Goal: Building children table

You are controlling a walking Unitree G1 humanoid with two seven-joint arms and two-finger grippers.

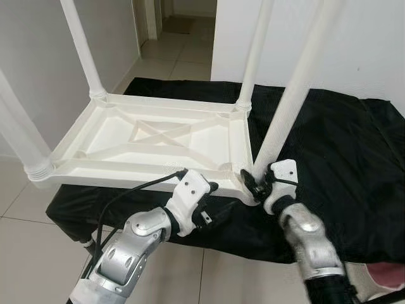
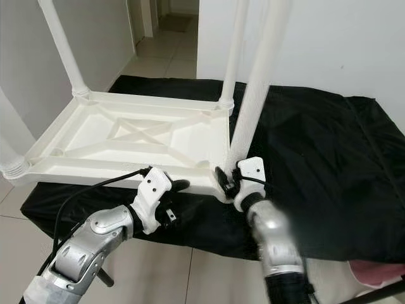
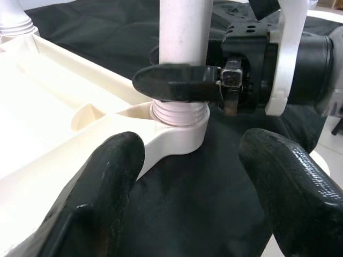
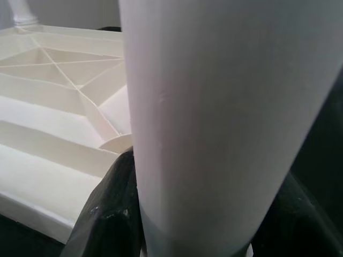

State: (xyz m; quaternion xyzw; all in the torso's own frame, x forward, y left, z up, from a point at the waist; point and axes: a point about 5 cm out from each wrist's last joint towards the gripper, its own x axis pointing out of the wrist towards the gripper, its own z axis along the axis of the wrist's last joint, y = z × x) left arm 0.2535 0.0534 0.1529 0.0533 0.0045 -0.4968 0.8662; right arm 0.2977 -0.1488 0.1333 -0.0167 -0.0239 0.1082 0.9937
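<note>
The white plastic children's tabletop point(image 1: 158, 142) lies upside down on a black cloth-covered table point(image 1: 329, 145), ribbed underside up, presumably so the leg sockets face upward and legs can be driven in from above. Starting at nine o'clock, a white plastic leg point(image 1: 22, 136) already stands in the near-left corner socket, its ringed collar seated on the rim. At about eleven o'clock a second white leg point(image 1: 82, 50) rises from the far-left corner, and toward one o'clock a third white leg point(image 1: 254, 57) stands in the far-right corner.

At about six o'clock, the left gripper point(image 1: 201, 201) sits low against the near edge of the tabletop. From its wrist view, its two black fingers point(image 3: 102, 187) are spread wide apart, holding nothing, with the corner socket and black cloth between them. I'd judge it is there to steady the tabletop or stand ready, not to grip.

Just right of it, at roughly five o'clock, the fourth white leg point(image 1: 297, 88) leans slightly as it meets the near-right corner socket point(image 3: 179, 126). The right gripper point(image 1: 253, 182) has its jaws closed around this leg just above its threaded collar, one black finger point(image 3: 177, 83) wrapped across the front. The hold so low on the leg seems meant to guide the threaded end squarely into the socket, the last of the four
</note>
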